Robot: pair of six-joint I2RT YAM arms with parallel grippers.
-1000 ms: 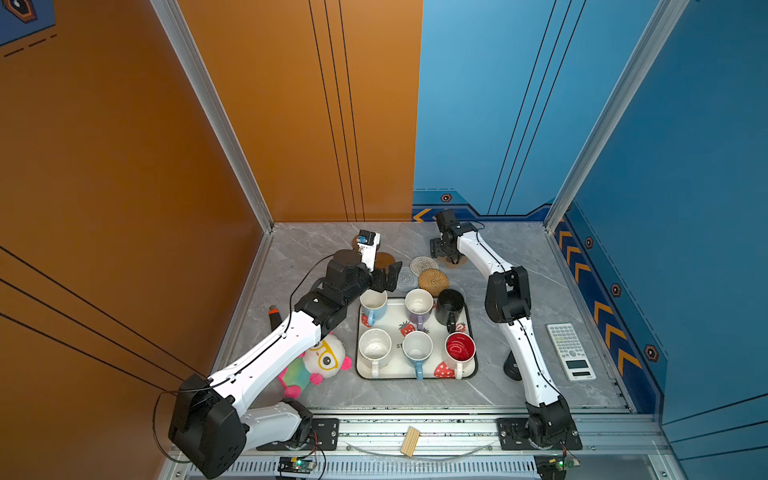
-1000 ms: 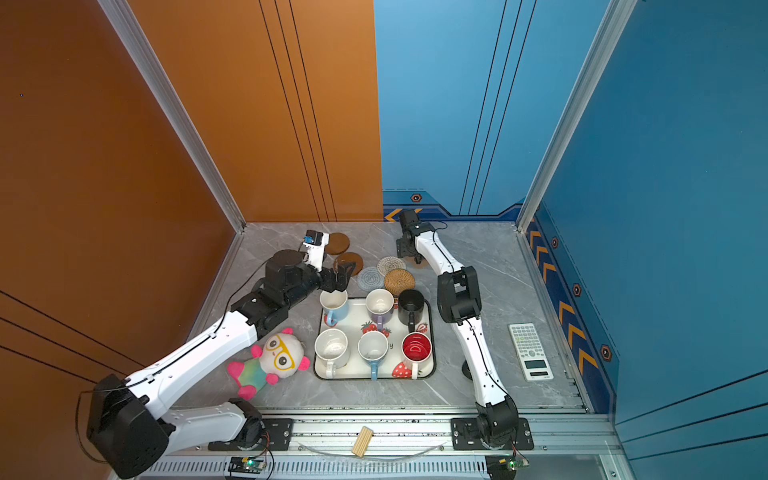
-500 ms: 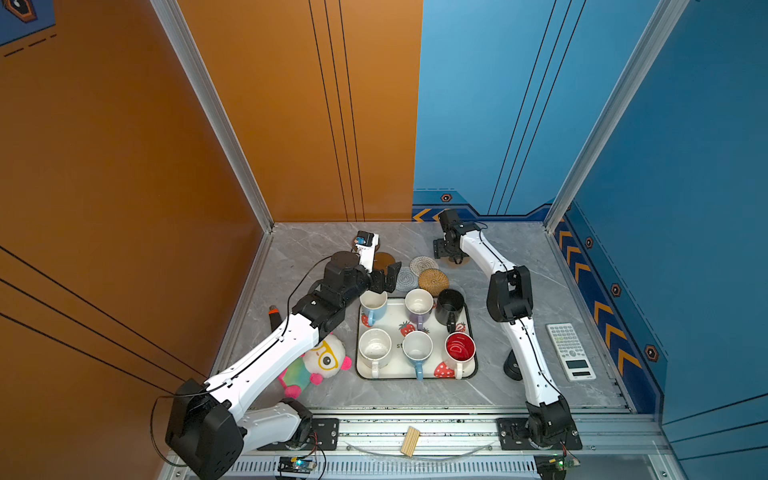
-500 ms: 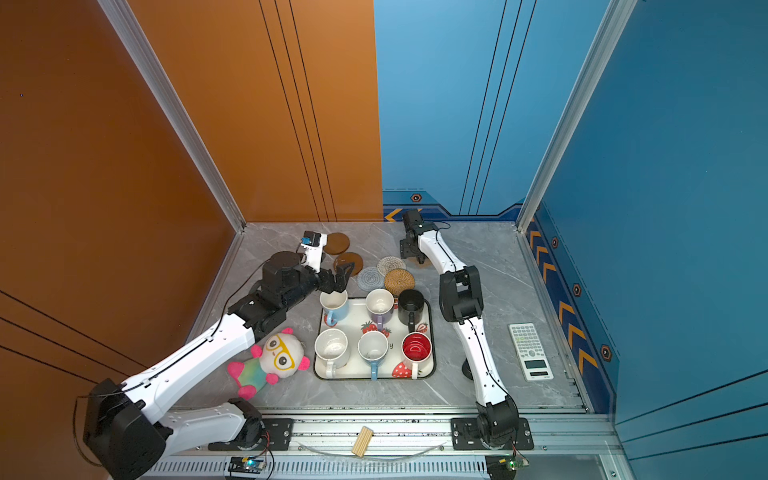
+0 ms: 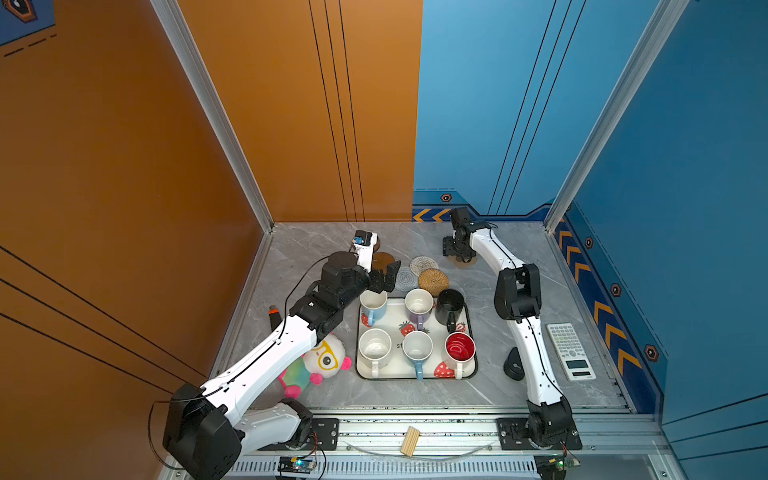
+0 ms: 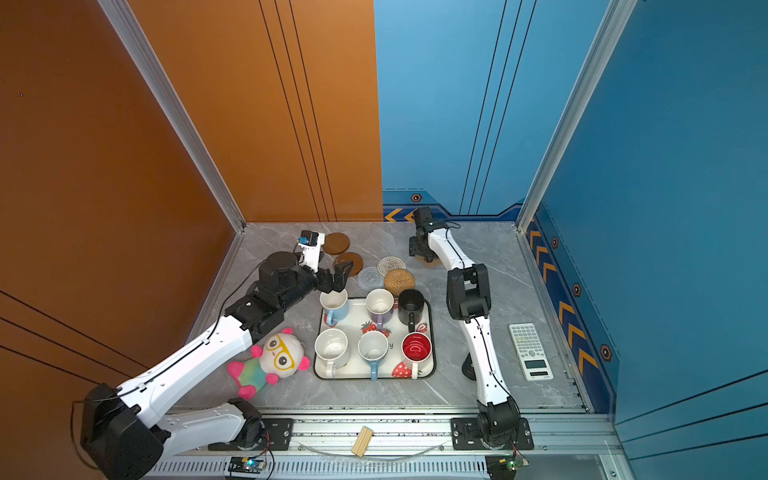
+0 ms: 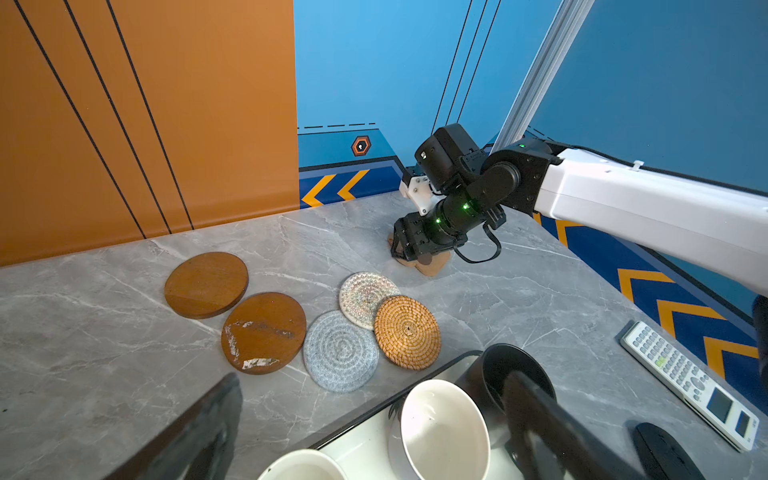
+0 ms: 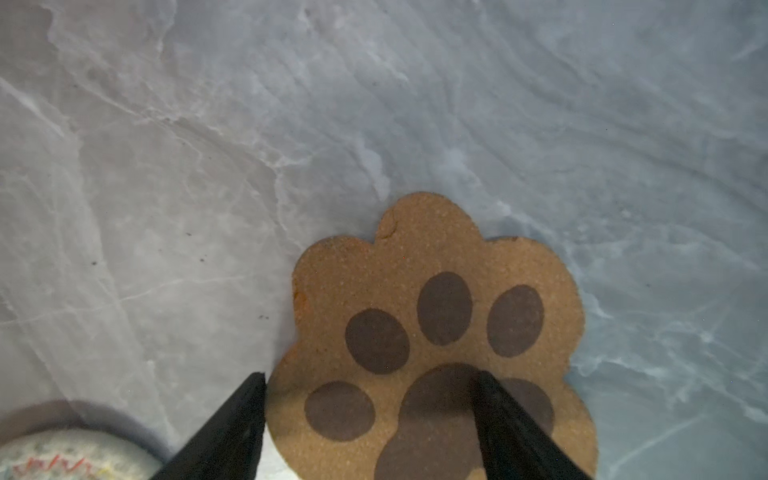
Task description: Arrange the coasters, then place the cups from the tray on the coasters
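Left side of the bench, partly under the left arm: plush toy, lying just beside the tray. Farther back, left gripper, jaws spread wide with nothing between them, hovering off the tray's far-left corner, near the scuffed brown disc. Behind that, touching it, the second brown disc.

Next along, just behind the tray, a cluster of three round coasters:
- grey woven coaster, touching the scuffed brown disc
- cream woven coaster, behind the grey one
- tan rattan coaster, overlapping the cream one's edge

On the tray, all six cups upright in two rows.
- Back row: light blue cup, lavender cup, black cup.
- Front row: speckled cream cup, second light blue cup, white cup with red inside.

Right of the cluster and apart from it, near the back wall: paw-shaped coaster, flat on the bench. Right gripper down over it, jaws partly apart and not closed on it. One finger just off the coaster's edge, the other over its large dark pad.

Far right, well apart from the tray: small black object beside the right arm, then calculator.
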